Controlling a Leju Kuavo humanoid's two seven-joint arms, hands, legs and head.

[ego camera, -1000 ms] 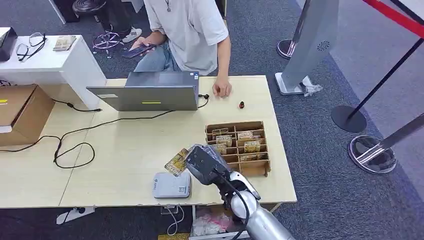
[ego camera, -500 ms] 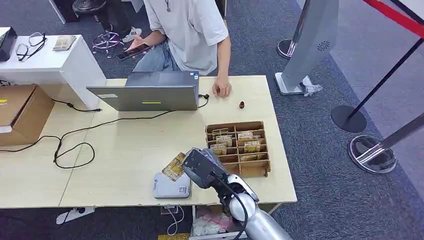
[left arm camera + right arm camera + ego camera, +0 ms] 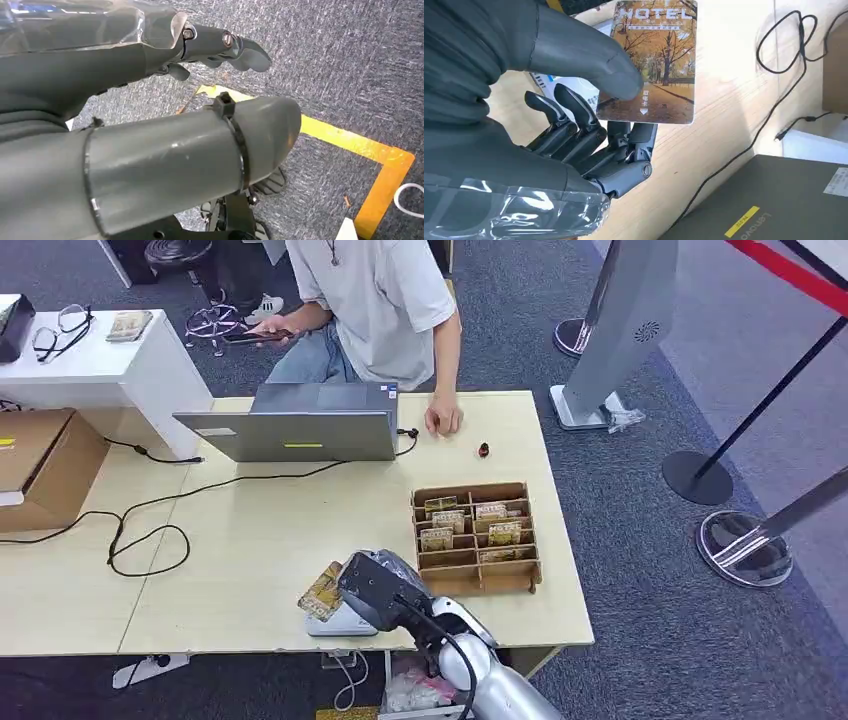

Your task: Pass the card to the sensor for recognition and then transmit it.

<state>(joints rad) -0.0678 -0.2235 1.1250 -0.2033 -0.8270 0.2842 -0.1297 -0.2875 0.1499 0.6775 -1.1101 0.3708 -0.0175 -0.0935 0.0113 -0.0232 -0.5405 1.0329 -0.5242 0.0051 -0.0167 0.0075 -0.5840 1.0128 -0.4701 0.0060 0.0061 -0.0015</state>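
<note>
Right hand (image 3: 375, 590) pinches the autumn-print hotel key card (image 3: 322, 591) thumb-on-face, long axis pointing away from the palm, over the flat white card sensor's (image 3: 340, 624) left edge. Left hand (image 3: 220, 45) hangs empty, fingers loosely extended.

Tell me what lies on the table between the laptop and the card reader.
In the head view, a black cable crosses the bare tabletop between the laptop and the card reader.

Silver right arm (image 3: 500, 690) — black cable along it — dark grey right hand (image 3: 375, 590).
</note>
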